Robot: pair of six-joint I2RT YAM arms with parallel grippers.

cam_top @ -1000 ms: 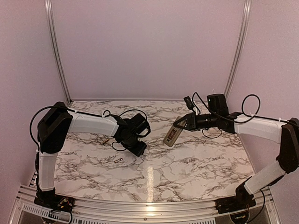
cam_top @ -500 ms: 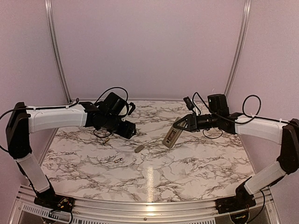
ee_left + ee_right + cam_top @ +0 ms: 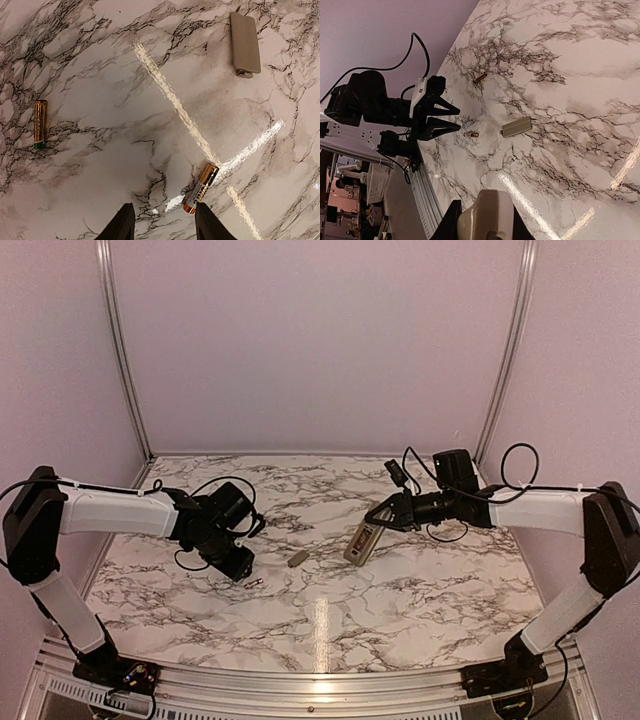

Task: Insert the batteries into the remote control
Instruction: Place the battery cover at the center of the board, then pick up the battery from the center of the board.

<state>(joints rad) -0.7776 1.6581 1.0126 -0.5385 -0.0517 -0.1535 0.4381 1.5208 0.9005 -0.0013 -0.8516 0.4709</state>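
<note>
My left gripper [image 3: 243, 572] is open and empty, low over the marble table [image 3: 420, 610]. In the left wrist view [image 3: 164, 222] one gold battery [image 3: 201, 188] lies just ahead of its right fingertip [image 3: 207, 222]. The same battery shows in the top view [image 3: 257, 583]. The second battery [image 3: 40, 124] lies apart, further left. My right gripper [image 3: 385, 515] is shut on the remote control [image 3: 362, 538], held tilted above the table, its tan back [image 3: 487, 215] filling the bottom of the right wrist view. Both batteries [image 3: 471, 134] [image 3: 480, 77] show there too.
The flat beige cover piece [image 3: 296, 559] lies on the table between the two arms; it also shows in the left wrist view [image 3: 245, 44] and the right wrist view [image 3: 516, 127]. Metal rails edge the table at the front [image 3: 320, 680].
My left arm rose away from the cover piece to the left, then came down near the front battery. My right arm shifted the remote slightly left and lower.
</note>
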